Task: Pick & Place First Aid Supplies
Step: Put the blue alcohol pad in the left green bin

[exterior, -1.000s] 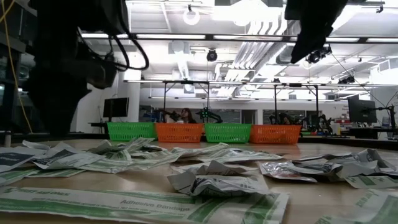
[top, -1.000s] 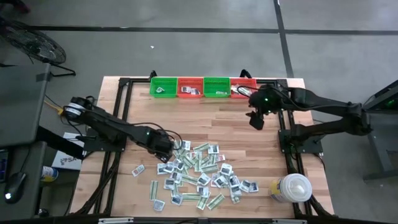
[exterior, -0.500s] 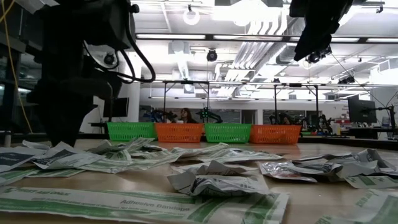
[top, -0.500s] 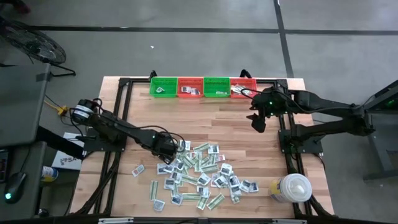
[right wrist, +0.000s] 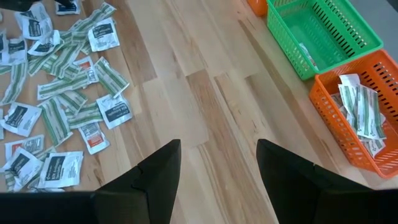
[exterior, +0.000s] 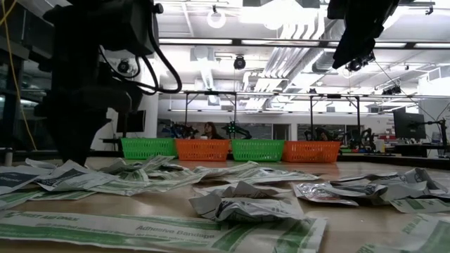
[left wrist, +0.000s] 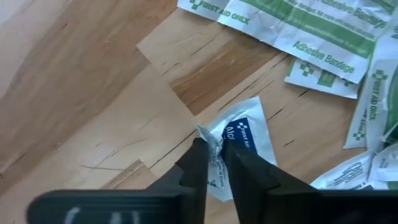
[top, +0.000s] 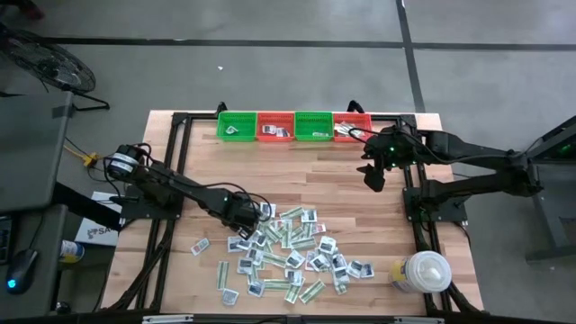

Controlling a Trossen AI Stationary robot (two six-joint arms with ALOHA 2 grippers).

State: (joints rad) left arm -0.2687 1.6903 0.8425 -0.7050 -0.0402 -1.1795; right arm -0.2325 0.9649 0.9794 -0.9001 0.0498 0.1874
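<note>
Down at the far-left edge of the packet pile (top: 288, 252), the left gripper (top: 245, 214) has its fingers pinched together on the crumpled corner of a small white packet with a blue label (left wrist: 239, 149), which lies flat on the wooden table (top: 297, 175) just outside the pile. Grabbing it by a raised corner makes sense to me, since these flat wrappers give nothing else to bite on. That packet sits a bit clear of the long green-striped adhesive bandage strips (left wrist: 311, 31) in the pile, so it looks like the easy one to take without dragging neighbours along. The rest of the first aid supplies are still scattered in the pile, white squares and green strips overlapping. Well beyond the pile, at the table's far edge, four baskets (top: 293, 126) stand in a row, green and orange alternating, and some already hold packets, so I'd guess each colour or slot is for a type. The right gripper (top: 372, 177) hovers between the pile and the baskets, nearer the orange basket (right wrist: 360, 118) with bandage strips in it, fingers spread apart and holding nothing. Off the near-right side of the pile stands a big white lidded container (top: 423, 272), not involved.
</note>
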